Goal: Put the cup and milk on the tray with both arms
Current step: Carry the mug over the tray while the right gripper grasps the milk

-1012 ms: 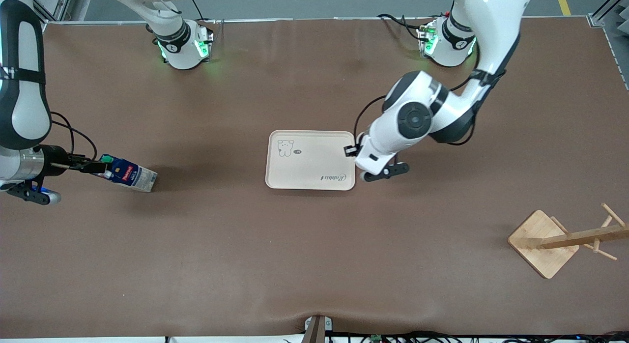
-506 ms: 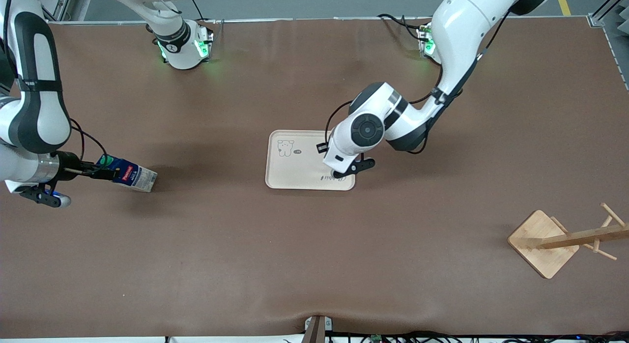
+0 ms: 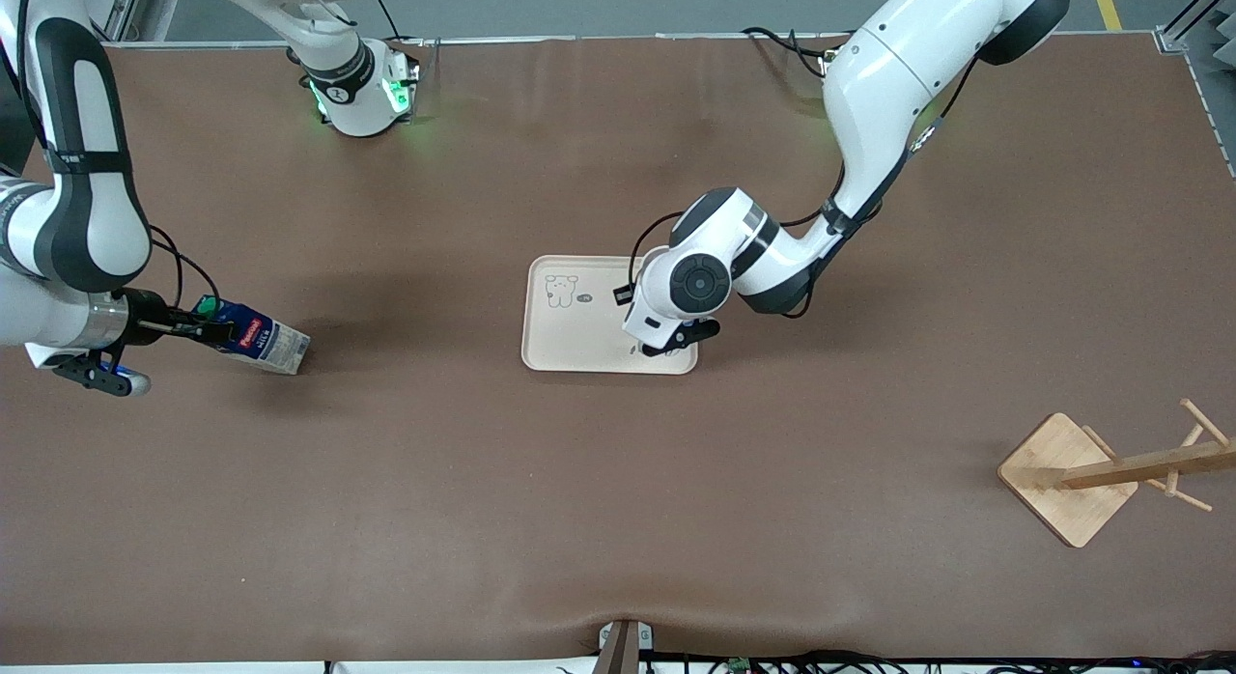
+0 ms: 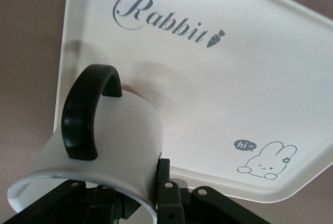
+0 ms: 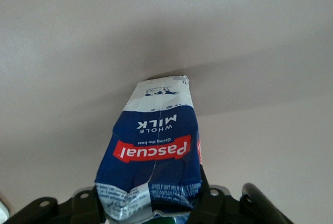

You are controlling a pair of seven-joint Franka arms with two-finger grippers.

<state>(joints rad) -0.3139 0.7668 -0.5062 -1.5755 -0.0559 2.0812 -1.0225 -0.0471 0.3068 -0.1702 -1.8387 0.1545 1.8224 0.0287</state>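
The cream tray (image 3: 579, 341) lies at the table's middle. My left arm's wrist (image 3: 695, 283) hangs over the tray's end toward the left arm and hides the cup in the front view. In the left wrist view my left gripper (image 4: 151, 187) is shut on the rim of the white cup (image 4: 119, 140), black handle (image 4: 83, 114) up, over the tray (image 4: 234, 78) near the "Rabbit" lettering. My right gripper (image 3: 214, 331) is closing on the cap end of the blue milk carton (image 3: 263, 340), which tilts with its pale base at the table. The carton fills the lower middle of the right wrist view (image 5: 156, 151).
A wooden rack with a square base (image 3: 1072, 476) stands at the left arm's end of the table, nearer the front camera than the tray. Both arm bases (image 3: 362, 90) sit along the table's edge farthest from that camera.
My left arm has swung from beside the tray's end to over the tray, carrying the cup. My right arm has come down to the milk; the carton's base end stays in place.
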